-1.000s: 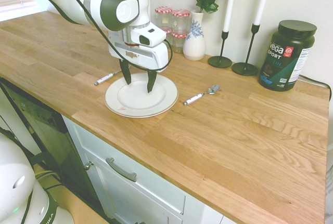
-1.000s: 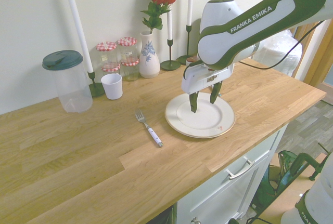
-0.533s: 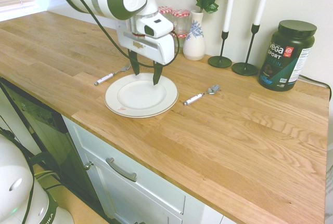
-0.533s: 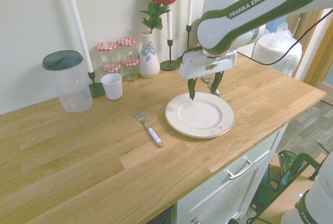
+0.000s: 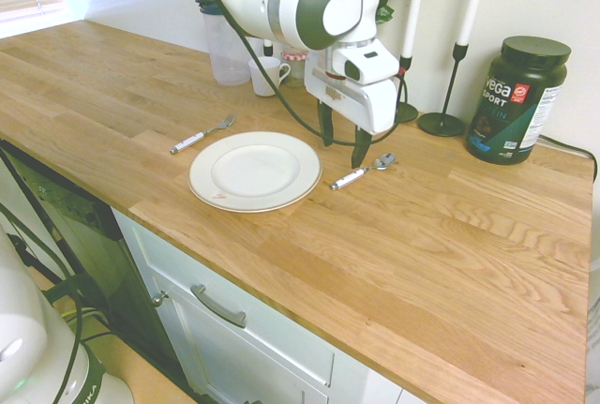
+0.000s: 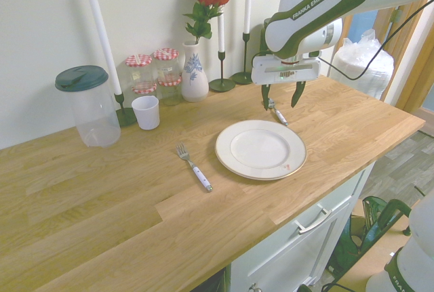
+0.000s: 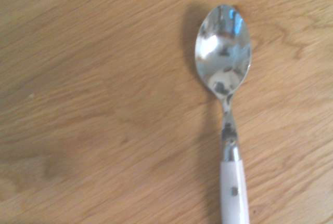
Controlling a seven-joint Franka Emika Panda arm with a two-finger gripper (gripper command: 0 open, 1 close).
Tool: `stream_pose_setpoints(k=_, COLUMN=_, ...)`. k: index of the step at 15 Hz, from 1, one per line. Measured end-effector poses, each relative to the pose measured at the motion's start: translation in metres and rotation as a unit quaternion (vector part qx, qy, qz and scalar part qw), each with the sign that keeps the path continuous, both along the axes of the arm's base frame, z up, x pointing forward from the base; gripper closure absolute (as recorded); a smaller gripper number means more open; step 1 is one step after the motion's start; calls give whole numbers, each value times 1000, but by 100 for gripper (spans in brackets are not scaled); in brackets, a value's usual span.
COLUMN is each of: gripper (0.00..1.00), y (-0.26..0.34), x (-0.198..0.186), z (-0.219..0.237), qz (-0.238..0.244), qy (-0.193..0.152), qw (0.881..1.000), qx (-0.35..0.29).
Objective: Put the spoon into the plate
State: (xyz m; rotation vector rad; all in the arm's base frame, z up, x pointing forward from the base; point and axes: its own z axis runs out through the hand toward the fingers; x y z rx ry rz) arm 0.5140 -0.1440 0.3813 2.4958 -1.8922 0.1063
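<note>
While the spoon [image 5: 361,172] lies flat on the bench [image 5: 450,235] just beside the plate [image 5: 255,171], handle toward it, your gripper [image 5: 343,143] hangs above, fingers spread, holding nothing.

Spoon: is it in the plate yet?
Not yet. The spoon lies on the wooden counter beside the empty plate.
</note>
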Motion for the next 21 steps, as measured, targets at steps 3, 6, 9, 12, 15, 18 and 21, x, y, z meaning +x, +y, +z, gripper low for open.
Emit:
stream_pose_setpoints(k=3, gripper=100, y=-19, x=9, z=-13, qz=-5, qy=13, qw=1000, qx=0)
stream_pose_setpoints(k=6, gripper=100, y=-20, x=16, z=-27, qz=1, qy=22, qw=1000, qx=2)
stream_pose_setpoints(k=9, gripper=100, y=-20, x=17, z=-31, qz=5, qy=24, qw=1000, qx=4)
stream_pose_setpoints(k=12, gripper=100, y=-18, x=18, z=-32, qz=20, qy=25, qw=999, qx=4)
stream_pose_setpoints(k=15, gripper=100, y=-13, x=19, z=-33, qz=46, qy=26, qw=999, qx=7)
stream_pose_setpoints(k=18, gripper=100, y=-9, x=19, z=-36, qz=58, qy=26, qw=998, qx=15)
stream_pose_setpoints(k=21, gripper=100, y=-10, x=17, z=-41, qz=66, qy=26, qw=997, qx=25)
